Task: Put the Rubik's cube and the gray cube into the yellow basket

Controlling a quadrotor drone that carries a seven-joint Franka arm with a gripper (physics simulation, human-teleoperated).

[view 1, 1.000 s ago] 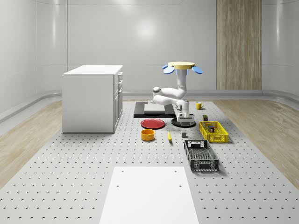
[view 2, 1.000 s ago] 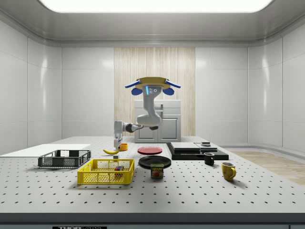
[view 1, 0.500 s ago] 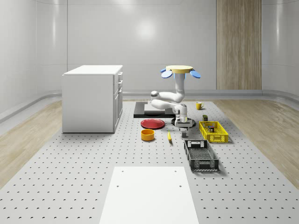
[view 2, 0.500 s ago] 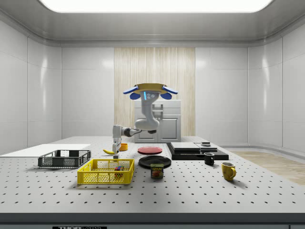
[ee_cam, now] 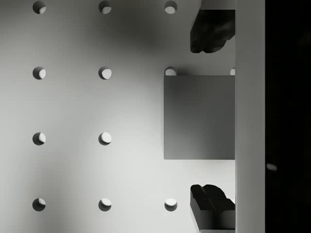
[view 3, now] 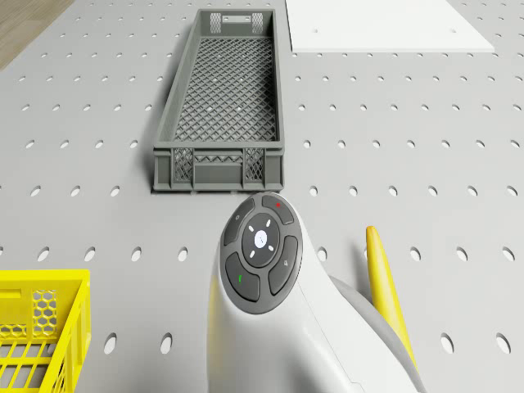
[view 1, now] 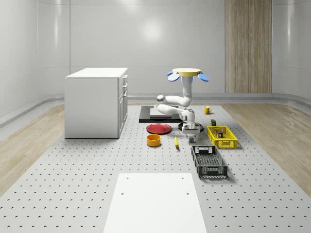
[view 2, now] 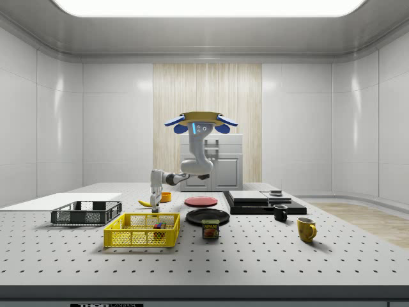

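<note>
The gray cube (ee_cam: pixel 199 116) lies on the perforated table, between my gripper's (ee_cam: pixel 212 119) two dark fingertips (ee_cam: pixel 211 31). The gripper is open, with a gap on each side of the cube. In the whole-scene view the gripper (view 1: pixel 190 137) hangs low over the table, just to the left of the yellow basket (view 1: pixel 222 137). A small multicoloured cube (view 2: pixel 158 225) sits inside the yellow basket (view 2: pixel 142 230). The drone (view 1: pixel 188 73) hovers above the table behind the gripper, with the arm bent down from it.
A dark mesh crate (view 1: pixel 209 161) stands in front of the gripper, and a banana (view 1: pixel 176 141) lies at its left. An orange bowl (view 1: pixel 153 140), a red plate (view 1: pixel 159 128), a black plate (view 2: pixel 207 216), a can (view 2: pixel 211 229) and mugs (view 2: pixel 306 229) stand around.
The drone has shifted a little to the whole-scene view's left. The arm has folded and the gripper has come down toward the table, closer to the gray cube.
</note>
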